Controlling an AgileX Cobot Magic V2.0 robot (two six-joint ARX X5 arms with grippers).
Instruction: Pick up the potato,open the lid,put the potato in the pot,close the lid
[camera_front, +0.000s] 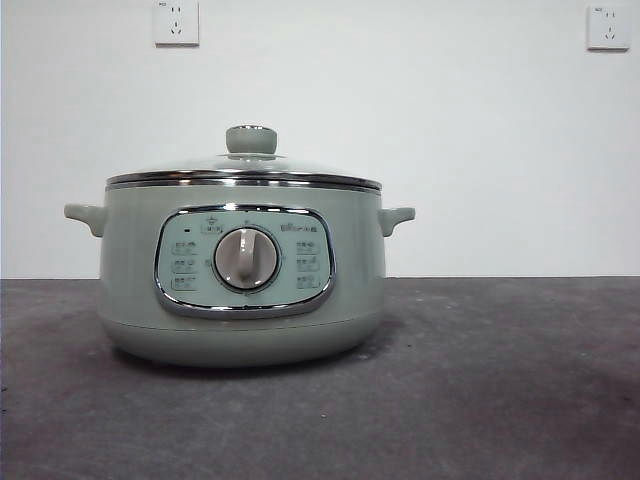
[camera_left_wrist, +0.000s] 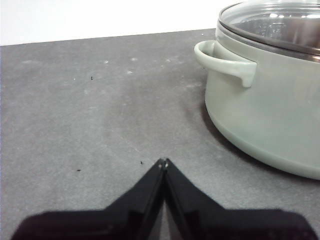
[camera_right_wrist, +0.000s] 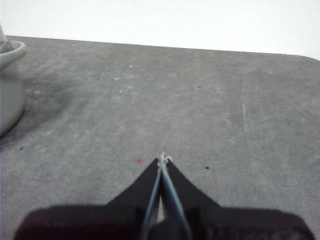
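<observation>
The pale sage-green pot (camera_front: 243, 285) stands on the dark grey table, its chrome-framed dial panel facing the front view. The glass lid (camera_front: 245, 170) with its green knob sits shut on the pot. No potato shows in any view. My left gripper (camera_left_wrist: 163, 161) is shut and empty over bare table, beside the pot (camera_left_wrist: 270, 105) and its side handle (camera_left_wrist: 225, 62). My right gripper (camera_right_wrist: 162, 157) is also shut and empty, over the table with only an edge of the pot (camera_right_wrist: 9, 85) at the side. Neither arm appears in the front view.
The grey table (camera_front: 500, 380) stretches to a white wall with two sockets (camera_front: 176, 22). In the right wrist view the table's far edge and rounded corner (camera_right_wrist: 300, 54) show.
</observation>
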